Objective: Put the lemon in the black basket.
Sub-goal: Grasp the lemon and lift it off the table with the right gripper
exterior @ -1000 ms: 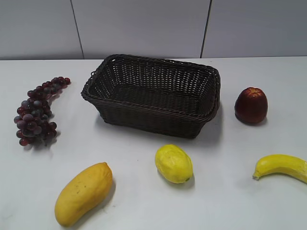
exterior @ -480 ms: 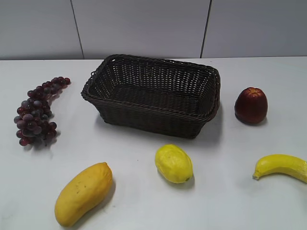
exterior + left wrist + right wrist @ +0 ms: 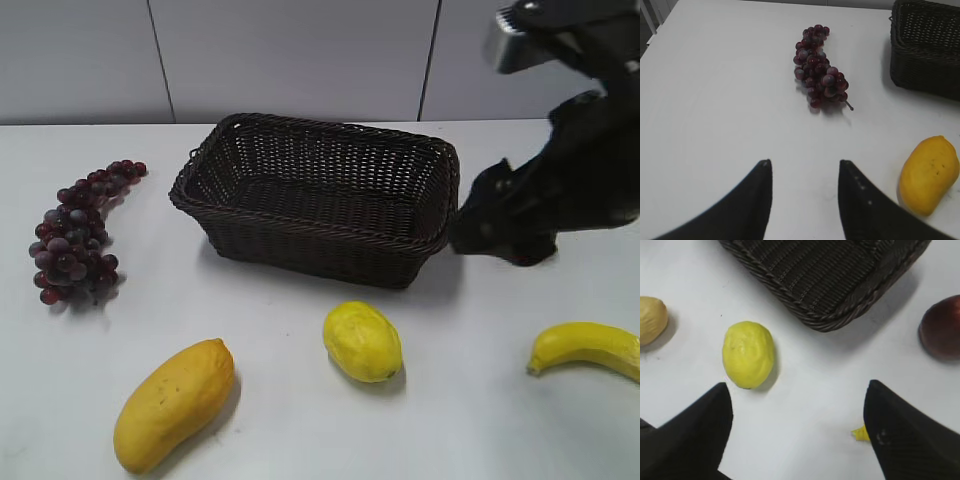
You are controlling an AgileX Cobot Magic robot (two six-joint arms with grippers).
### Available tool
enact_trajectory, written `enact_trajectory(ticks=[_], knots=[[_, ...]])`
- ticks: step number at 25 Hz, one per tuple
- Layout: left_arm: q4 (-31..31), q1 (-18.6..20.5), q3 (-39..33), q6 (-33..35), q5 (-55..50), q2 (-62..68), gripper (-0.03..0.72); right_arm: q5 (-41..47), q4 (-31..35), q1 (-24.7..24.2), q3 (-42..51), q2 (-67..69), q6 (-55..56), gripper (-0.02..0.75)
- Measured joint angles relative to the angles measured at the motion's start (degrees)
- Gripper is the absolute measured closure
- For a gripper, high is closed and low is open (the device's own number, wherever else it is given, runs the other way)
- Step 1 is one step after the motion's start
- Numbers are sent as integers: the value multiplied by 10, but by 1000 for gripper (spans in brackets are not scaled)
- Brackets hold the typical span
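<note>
Lemon (image 3: 362,341) on the table (image 3: 300,420), just in front of the basket (image 3: 318,196), apart from it, untouched. Right gripper (image 3: 797,427) up above the table, fingers spread wide, nothing between them, lemon off to the side of one fingertip (image 3: 715,405). Left gripper (image 3: 804,172) over bare table, fingers parted, empty. Grapes (image 3: 80,232) left of basket, mango (image 3: 173,402) front left, banana (image 3: 587,347) front right.

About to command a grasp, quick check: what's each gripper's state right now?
Left gripper: open, holding nothing, above bare table.
Right gripper: open wide, holding nothing; the lemon lies on the table ahead of its fingers.
</note>
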State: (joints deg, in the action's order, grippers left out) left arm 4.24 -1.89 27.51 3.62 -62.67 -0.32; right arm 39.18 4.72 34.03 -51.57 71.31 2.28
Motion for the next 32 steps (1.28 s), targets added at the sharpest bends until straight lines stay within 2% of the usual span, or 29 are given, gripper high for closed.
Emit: enact_trajectory(ticks=[5,11,18,32], knots=[[0,0,0,0,0,0,380,21,-36,82,-46,79,53,72],[0,0,0,0,0,0,417,29,-40,127,-77,166,66,73],[1,0,0,0,0,0,442,36,-40,131,-91,259,84,74],[1,0,0,0,0,0,450,77,-53,131,-184,368,152,75]])
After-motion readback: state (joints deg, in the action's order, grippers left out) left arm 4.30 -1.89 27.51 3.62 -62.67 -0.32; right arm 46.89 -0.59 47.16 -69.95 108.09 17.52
